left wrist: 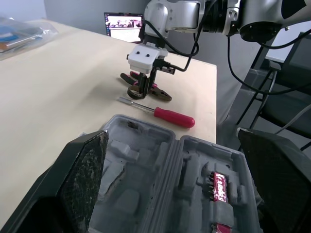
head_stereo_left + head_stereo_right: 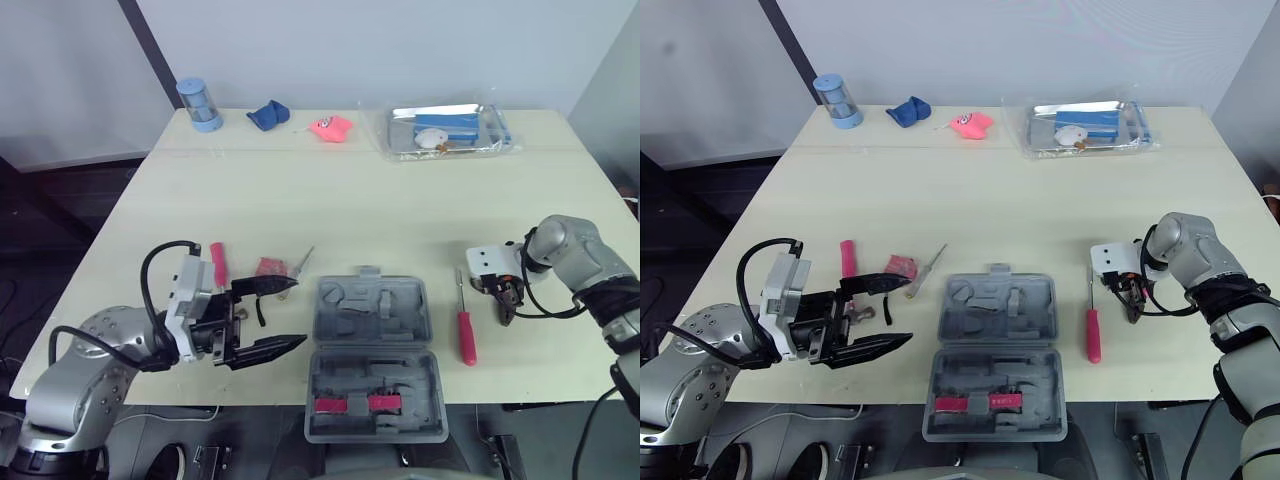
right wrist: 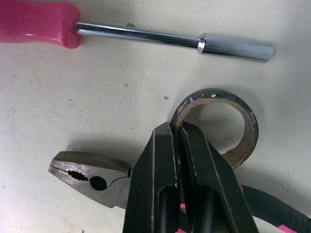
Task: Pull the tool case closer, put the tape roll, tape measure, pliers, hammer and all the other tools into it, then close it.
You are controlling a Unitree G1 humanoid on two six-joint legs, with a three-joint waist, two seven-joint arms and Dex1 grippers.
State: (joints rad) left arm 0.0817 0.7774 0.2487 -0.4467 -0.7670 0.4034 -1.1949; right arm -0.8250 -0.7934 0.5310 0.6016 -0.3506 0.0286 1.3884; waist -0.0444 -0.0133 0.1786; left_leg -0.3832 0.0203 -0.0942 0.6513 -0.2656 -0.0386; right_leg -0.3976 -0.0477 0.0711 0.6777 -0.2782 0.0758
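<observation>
The grey tool case [image 2: 372, 362] lies open at the table's front edge, with red-labelled bits in its front half. My left gripper [image 2: 298, 314] hovers open just left of the case, nothing between its fingers [image 1: 82, 179]. To the right lies a red-handled screwdriver [image 2: 466, 336]. Beyond it my right gripper [image 2: 508, 306] points down at the table. In the right wrist view it is shut [image 3: 176, 127] on the wall of the black tape roll [image 3: 228, 102], which rests on the table. The pliers [image 3: 92, 177] lie under the fingers.
A red-handled tool [image 2: 217, 264], a small red item [image 2: 270, 267] and a thin metal tool [image 2: 301, 262] lie left of the case. At the far edge stand a blue cylinder [image 2: 200, 103], a blue cloth [image 2: 268, 115], a pink item [image 2: 330, 127] and a clear bag [image 2: 450, 130].
</observation>
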